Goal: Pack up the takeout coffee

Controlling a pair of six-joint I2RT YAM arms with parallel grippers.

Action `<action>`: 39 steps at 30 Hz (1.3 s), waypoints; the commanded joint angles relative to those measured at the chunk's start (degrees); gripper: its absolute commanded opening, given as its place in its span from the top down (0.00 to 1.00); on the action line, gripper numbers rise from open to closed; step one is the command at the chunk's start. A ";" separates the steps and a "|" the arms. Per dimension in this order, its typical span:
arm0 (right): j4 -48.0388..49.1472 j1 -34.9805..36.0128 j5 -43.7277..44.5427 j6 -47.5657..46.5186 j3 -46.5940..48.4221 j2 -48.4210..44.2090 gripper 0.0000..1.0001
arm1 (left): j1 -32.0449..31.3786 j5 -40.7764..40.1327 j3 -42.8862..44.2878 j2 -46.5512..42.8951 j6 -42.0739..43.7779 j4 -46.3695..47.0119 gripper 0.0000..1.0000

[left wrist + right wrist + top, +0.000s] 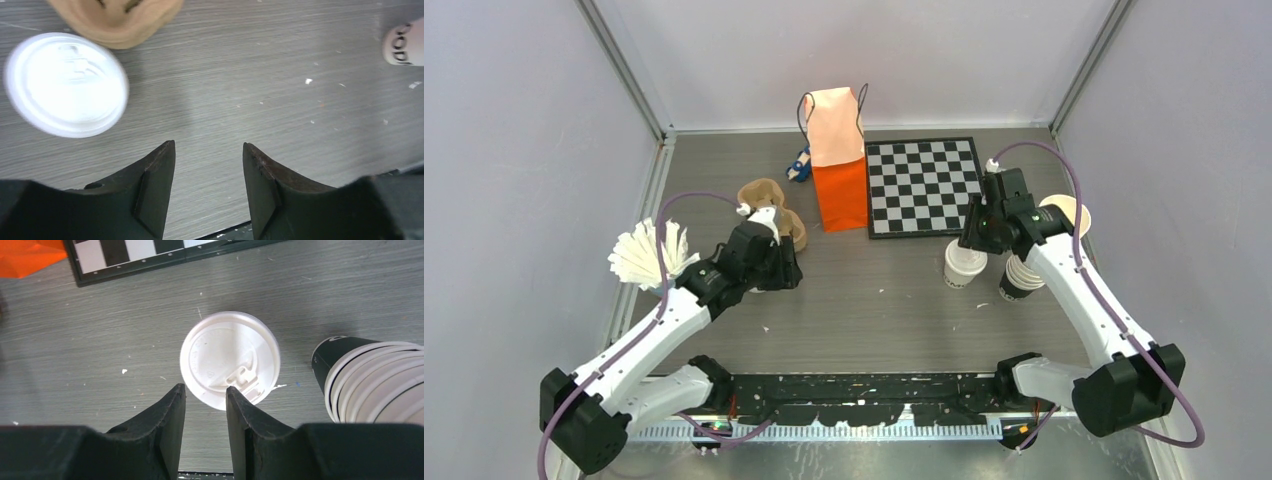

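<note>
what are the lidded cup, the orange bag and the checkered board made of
Small white lidded cup: wall looks like matte paper; its white sip lid looks moulded plastic, slightly glossy with embossed marks. Tall orange bag: probably paper, crisp folds, cord handles. Black-and-white checkered board: flat, rigid, dark-framed; material unclear.

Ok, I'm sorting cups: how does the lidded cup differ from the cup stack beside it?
The takeout coffee is a single cup closed by a white sip lid; the cup stack is several nested cups, lidless, with open rims. The takeout coffee's wall looks white; the cup stack shows a dark cup at its base. Both stand on the table, side by side.
</note>
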 commanded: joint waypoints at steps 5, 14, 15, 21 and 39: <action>-4.27 0.51 -10.80 -3.44 7.06 -5.32 0.59 | 3.66 -12.67 2.68 3.43 1.84 -3.36 0.45; -3.30 1.35 -20.08 -3.43 7.75 -12.87 0.60 | 9.61 -2.29 -1.05 11.48 3.34 12.37 0.51; -3.19 1.42 -20.64 -3.36 7.82 -13.23 0.60 | 9.70 -3.39 -0.37 12.52 3.31 11.76 0.52; -2.68 1.40 -23.45 -3.20 7.79 -14.57 0.60 | 11.10 -6.64 -0.47 14.34 4.65 11.06 0.60; -3.96 1.97 -23.58 -4.39 7.88 -16.47 0.60 | 12.44 -3.24 -2.78 18.52 7.33 16.50 0.86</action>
